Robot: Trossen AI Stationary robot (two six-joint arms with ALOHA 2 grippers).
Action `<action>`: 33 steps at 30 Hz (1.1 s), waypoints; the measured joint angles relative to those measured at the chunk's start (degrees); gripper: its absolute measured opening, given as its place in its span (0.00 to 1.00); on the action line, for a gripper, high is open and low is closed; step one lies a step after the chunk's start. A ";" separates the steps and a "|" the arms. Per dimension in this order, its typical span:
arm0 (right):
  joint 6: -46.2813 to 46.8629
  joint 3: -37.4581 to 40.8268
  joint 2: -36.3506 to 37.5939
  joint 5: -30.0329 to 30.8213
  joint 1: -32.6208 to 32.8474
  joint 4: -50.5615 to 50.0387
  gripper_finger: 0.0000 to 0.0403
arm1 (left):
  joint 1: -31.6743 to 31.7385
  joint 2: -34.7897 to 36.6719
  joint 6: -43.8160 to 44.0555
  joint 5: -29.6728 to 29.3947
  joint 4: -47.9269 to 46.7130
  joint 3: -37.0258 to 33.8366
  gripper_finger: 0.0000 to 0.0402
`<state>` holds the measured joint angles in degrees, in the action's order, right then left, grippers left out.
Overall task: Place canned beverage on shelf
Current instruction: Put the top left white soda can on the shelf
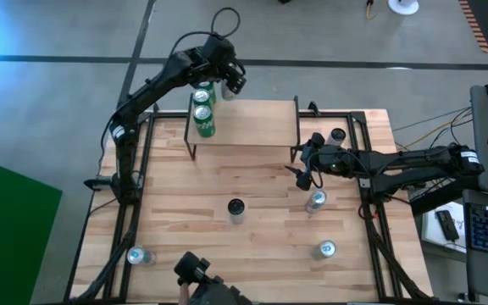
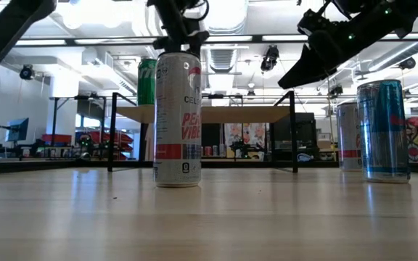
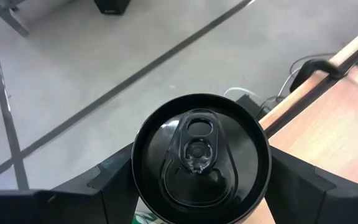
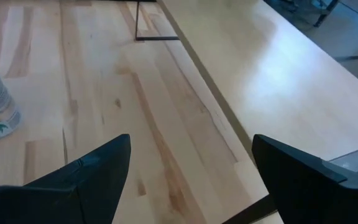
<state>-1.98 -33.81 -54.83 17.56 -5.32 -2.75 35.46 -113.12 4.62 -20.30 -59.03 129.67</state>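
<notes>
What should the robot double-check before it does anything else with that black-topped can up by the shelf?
1. Left arm's jaws straddle the black-topped can, one on each side: ok.
2. Held can fully seated on the shelf: not yet; it is still held in the air by the back edge, toward the left.
3. Neighbouring green can on the shelf upright: ok, but close by.
4. Right arm's jaws open, empty, above the table off the shelf's right end: ok.
5. Celsius can waiting upright on the table: ok.
</notes>
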 joint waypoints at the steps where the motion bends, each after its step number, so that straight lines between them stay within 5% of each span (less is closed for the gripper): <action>1: 0.00 0.10 0.00 -0.02 0.00 -0.02 0.81 | 0.00 -0.30 0.02 -0.17 -0.24 0.00 0.66; 14: 0.91 0.62 0.00 0.00 -0.04 -1.50 0.81 | 0.04 -1.39 0.98 -1.82 0.67 -3.47 0.66; 27: 2.53 1.08 0.00 0.06 -0.38 -2.52 0.81 | 0.35 10.79 0.93 0.65 20.13 -27.26 0.66; 33: 2.66 1.08 0.00 0.37 -1.04 -2.47 0.81 | 0.34 14.42 1.92 1.36 20.06 -30.94 0.66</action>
<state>0.68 -32.73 -54.83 17.93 -6.36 -5.21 35.80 -98.71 6.54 -18.93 -38.96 98.73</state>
